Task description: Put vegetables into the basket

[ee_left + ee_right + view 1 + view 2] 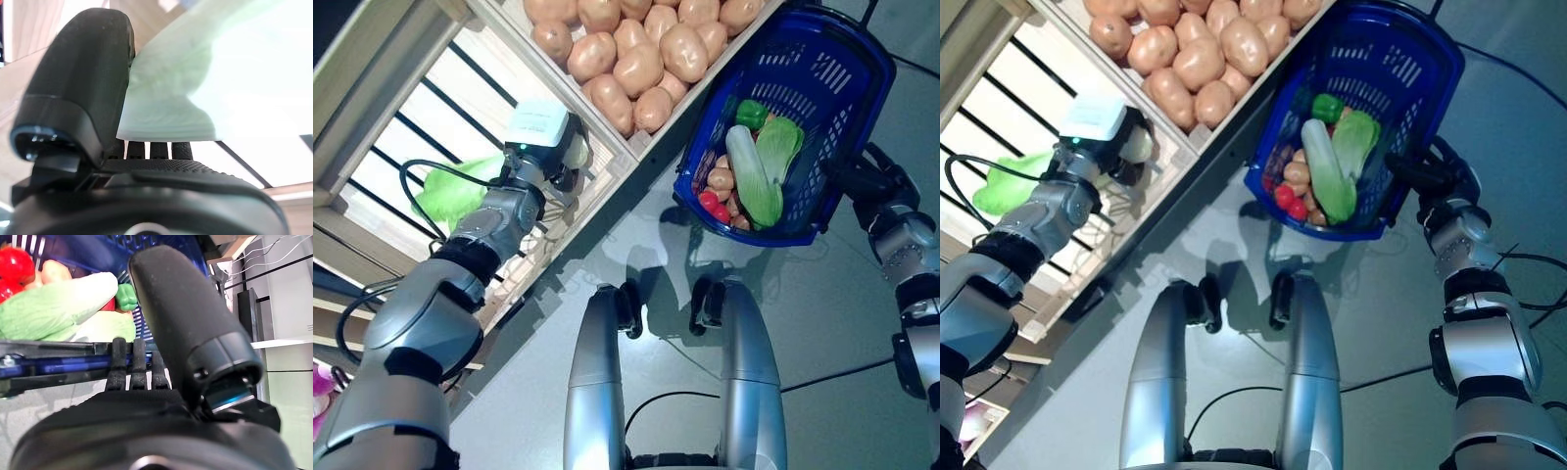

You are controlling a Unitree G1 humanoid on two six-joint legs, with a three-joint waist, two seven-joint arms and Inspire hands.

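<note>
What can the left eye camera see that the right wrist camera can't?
Of the two, only the left eye view shows the potatoes in the wooden crate and the left hand over a leafy cabbage. Only the right wrist view shows the right hand close up, with fingers open at the basket's rim. Both show the blue basket holding the green pepper.

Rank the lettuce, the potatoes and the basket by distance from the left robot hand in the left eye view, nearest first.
From the left robot hand:
1. Lettuce, just beside it on the slatted shelf.
2. Potatoes, in the next bin.
3. Basket, far across, at the right robot hand.
</note>
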